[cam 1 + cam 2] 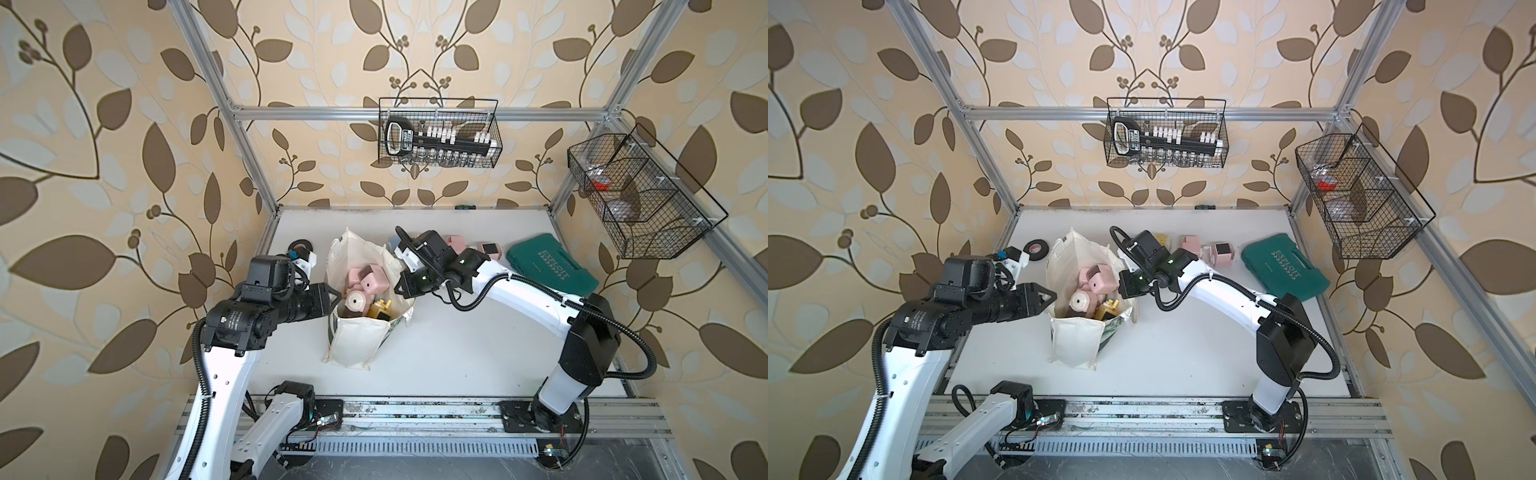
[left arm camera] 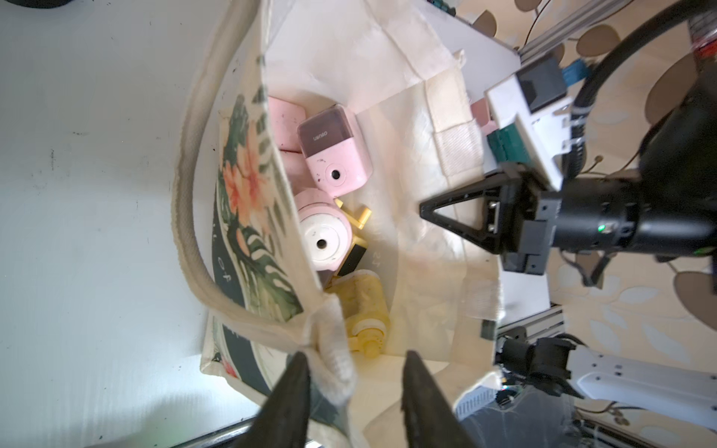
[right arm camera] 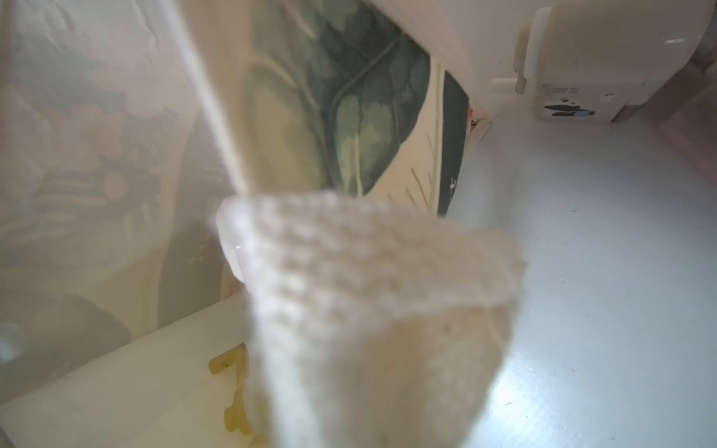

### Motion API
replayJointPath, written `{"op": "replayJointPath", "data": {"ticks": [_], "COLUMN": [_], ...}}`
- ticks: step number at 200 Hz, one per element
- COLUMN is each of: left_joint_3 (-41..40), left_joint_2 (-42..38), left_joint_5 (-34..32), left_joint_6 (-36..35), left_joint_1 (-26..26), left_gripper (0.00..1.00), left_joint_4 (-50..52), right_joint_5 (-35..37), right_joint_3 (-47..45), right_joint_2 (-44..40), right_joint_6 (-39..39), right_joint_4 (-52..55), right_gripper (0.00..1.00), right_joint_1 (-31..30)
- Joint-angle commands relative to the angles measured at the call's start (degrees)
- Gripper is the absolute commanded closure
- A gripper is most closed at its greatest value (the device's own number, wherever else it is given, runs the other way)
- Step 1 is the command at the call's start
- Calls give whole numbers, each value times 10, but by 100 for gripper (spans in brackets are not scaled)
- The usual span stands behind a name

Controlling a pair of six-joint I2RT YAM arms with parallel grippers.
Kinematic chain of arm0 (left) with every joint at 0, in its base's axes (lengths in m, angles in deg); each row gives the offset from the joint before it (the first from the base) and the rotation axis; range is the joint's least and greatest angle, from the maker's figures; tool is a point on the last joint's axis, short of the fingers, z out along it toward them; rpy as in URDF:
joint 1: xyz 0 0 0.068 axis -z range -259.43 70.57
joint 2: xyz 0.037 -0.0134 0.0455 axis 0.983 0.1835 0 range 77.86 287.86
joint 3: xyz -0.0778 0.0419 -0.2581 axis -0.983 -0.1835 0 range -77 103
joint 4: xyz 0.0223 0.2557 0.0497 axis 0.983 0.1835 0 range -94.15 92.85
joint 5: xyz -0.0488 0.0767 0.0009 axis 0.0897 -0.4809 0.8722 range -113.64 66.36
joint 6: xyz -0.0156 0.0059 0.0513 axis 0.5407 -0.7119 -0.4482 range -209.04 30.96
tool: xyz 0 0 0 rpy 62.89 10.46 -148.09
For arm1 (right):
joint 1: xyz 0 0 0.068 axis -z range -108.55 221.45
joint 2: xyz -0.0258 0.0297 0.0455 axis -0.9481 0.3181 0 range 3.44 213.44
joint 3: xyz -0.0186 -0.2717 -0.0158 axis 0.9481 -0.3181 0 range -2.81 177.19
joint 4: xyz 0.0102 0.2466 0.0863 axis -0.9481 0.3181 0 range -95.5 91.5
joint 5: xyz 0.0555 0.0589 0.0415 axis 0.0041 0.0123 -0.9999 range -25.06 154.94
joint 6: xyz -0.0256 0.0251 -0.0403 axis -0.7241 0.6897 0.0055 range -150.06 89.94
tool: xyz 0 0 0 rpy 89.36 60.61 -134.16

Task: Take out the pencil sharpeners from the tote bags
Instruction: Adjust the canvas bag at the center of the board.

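Observation:
The cream tote bag [image 1: 357, 340] stands open on the table, its leaf print showing [image 2: 252, 217]. Inside lie a pink pencil sharpener [image 2: 333, 155], a round-fronted pink one [image 2: 324, 236] and a yellow one [image 2: 364, 310]. More pink sharpeners [image 1: 1221, 253] sit on the table behind the right arm. At the bag's left rim my left gripper [image 2: 355, 372] is open, and the rim's strap end [image 2: 335, 349] brushes one finger. My right gripper [image 1: 402, 286] is at the bag's right rim, shut on the tote's strap [image 3: 368, 291], which fills the right wrist view and hides the fingers.
A teal EXPLOIT case [image 1: 550, 264] lies at the back right of the table. A black tape roll [image 1: 300, 246] sits behind the left arm. Black wire baskets hang on the back wall [image 1: 438, 133] and on the right frame [image 1: 640, 195].

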Motion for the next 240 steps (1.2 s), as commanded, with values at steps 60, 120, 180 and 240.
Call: {"op": "replayJointPath", "data": {"ticks": [60,120,180,240], "left_joint_3": [150,106,106,142], "left_joint_2": [135,190,247,256], "left_joint_5": [-148,-152,-166,-257], "left_joint_6": [-20,-15,-21,-94], "left_joint_1": [3,3,3,-7], "left_gripper": [25,48,100,100], "left_joint_4": [82,30,1,-109], "right_joint_5": [-15,-24,-11,-28], "right_joint_3": [-77,-92,-60,81], "right_joint_2": [-34,-46,-14,95], "right_joint_6": [7,-2,7,41], "right_joint_4": [-102,-111,-114,-142], "right_gripper": [98,97,96,98], "right_joint_1": [-24,-27,-15,-10]}}
